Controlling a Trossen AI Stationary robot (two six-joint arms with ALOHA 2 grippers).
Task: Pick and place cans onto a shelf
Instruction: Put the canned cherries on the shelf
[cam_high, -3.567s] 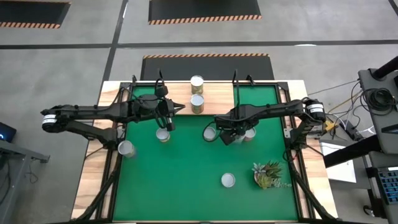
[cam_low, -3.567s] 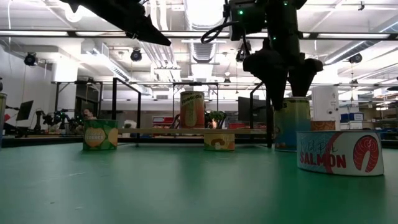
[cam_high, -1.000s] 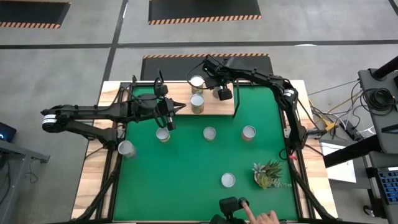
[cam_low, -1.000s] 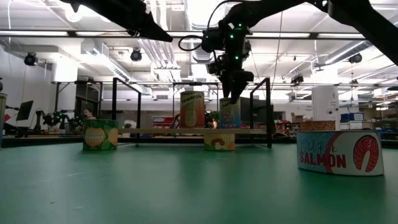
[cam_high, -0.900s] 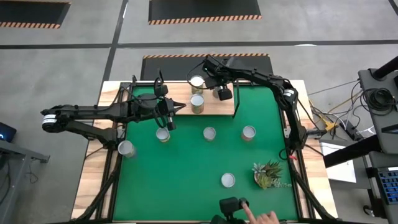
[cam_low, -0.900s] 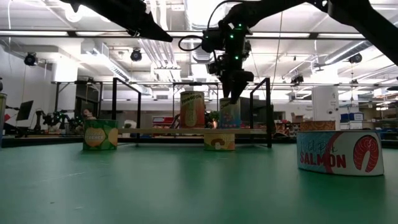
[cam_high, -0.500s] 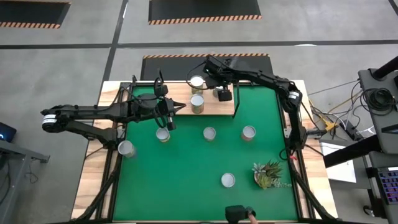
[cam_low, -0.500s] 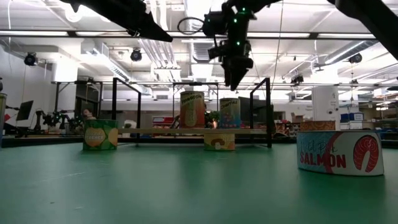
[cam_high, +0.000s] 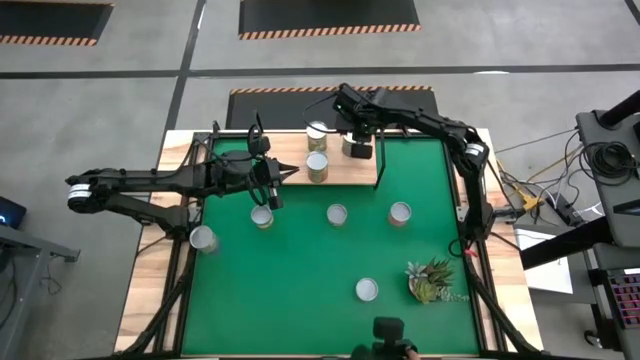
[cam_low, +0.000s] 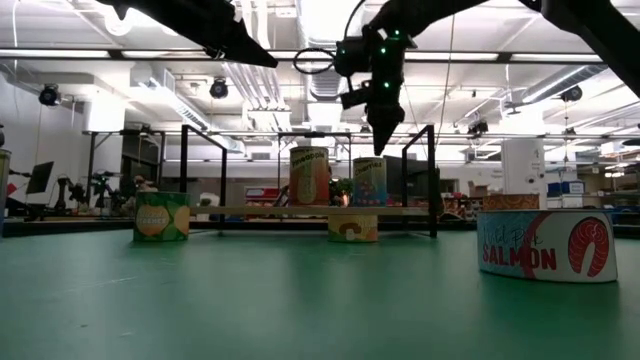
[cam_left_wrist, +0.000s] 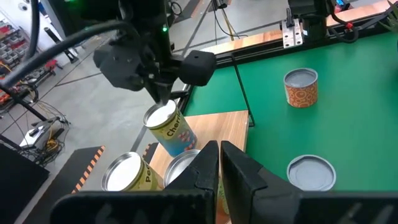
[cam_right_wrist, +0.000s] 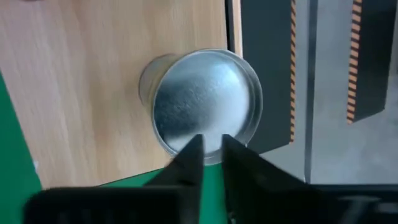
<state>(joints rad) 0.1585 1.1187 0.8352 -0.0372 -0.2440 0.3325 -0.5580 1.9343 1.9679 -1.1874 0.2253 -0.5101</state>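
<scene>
Green mat (cam_high: 300, 270) covering the wooden worktop (cam_high: 145, 300); small leafy plant (cam_high: 431, 280) on the mat near its right edge; striped black floor mat (cam_high: 330, 17) beyond the worktop.

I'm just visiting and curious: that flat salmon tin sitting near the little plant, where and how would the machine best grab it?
Probably from straight above, fingers closing across the round side wall of the salmon tin. It stands upright on the green mat, lid up, low and wide, so a sideways approach leaves little wall to pinch. The plant sits to one side, so line the fingers up to miss it.
</scene>
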